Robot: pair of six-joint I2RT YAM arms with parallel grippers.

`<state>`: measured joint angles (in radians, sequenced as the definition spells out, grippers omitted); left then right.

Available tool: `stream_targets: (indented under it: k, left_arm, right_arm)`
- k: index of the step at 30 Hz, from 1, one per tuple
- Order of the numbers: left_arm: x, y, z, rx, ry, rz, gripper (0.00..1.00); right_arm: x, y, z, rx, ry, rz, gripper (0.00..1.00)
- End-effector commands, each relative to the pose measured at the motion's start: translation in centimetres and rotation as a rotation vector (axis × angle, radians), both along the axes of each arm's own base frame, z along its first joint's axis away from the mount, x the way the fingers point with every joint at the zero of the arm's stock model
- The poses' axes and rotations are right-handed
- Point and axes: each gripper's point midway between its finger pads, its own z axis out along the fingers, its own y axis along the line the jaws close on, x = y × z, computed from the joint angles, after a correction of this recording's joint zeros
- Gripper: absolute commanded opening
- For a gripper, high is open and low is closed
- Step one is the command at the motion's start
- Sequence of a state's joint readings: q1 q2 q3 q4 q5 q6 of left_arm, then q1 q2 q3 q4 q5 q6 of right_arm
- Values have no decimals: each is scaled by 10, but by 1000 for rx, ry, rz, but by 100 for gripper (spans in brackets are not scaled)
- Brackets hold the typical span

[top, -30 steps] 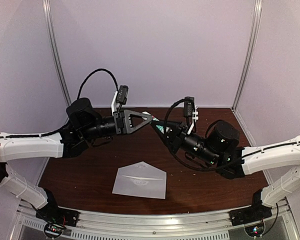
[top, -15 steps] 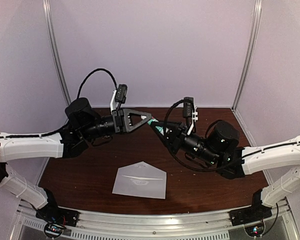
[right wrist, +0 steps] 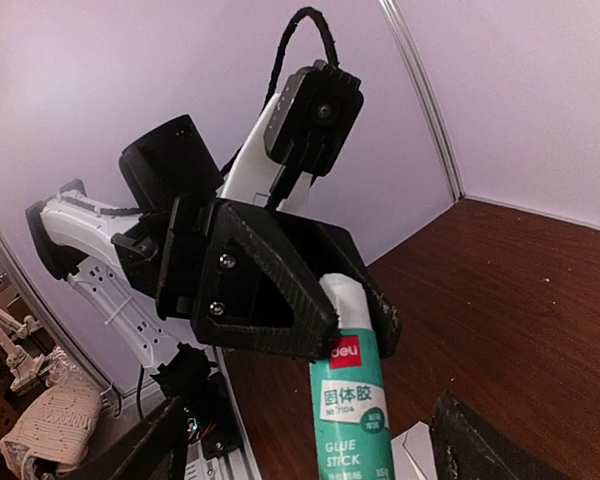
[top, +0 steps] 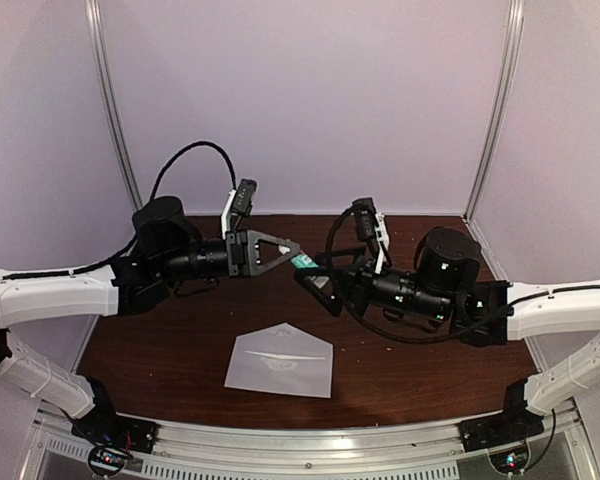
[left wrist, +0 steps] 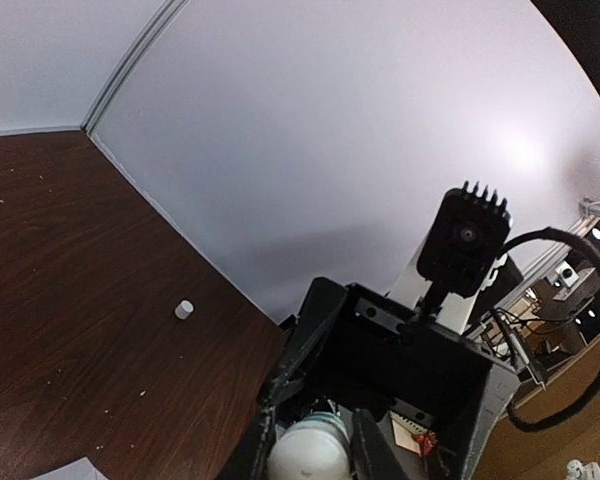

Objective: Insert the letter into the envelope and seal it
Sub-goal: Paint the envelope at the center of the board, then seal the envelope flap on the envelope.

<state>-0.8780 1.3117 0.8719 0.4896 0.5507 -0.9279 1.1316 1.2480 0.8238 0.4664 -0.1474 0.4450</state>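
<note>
Brown wood-grain table (top: 160,350) carries the envelope (top: 280,365), which lies flat near the front middle with its pointed flap toward the far wall. Whether the letter is inside it cannot be told. From the left, the left arm (top: 50,295) reaches in with its base cut off by the frame edge. Its left gripper (top: 294,254) is clamped on the white upper end of a glue stick (top: 304,262), held in the air well above the table. The right wrist camera shows the green label reading "deli" and "GLUE STICK"; the stick's lower end is cut off there. To the right, the right gripper (top: 315,285) stands wide, its fingers (right wrist: 485,440) well apart on either side of the stick, with gaps showing. In the left wrist camera a small white piece (left wrist: 184,310) sits on the table by the right wall, too small to identify.
</note>
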Motion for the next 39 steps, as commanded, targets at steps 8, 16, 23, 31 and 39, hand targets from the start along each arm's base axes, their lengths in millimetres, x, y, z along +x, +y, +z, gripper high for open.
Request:
stream_targets:
  k: [8, 16, 23, 31, 39]
  left_arm:
    - [-21, -1, -9, 137, -130, -136, 0]
    - [-28, -2, -17, 158, -140, -180, 0]
    - [-35, -8, -21, 163, -142, -217, 0]
    - [-29, -6, -23, 183, -157, -174, 12]
    - [-5, 13, -29, 247, -173, -48, 73]
  right_arm:
    - [-20, 29, -37, -303, 61, 238, 65]
    - [-19, 38, -39, -290, 78, 264, 47]
    - [-19, 45, -45, -297, 98, 281, 30]
    - [-12, 41, -46, -290, 104, 228, 12]
    - [5, 19, -53, -253, 123, 112, 5]
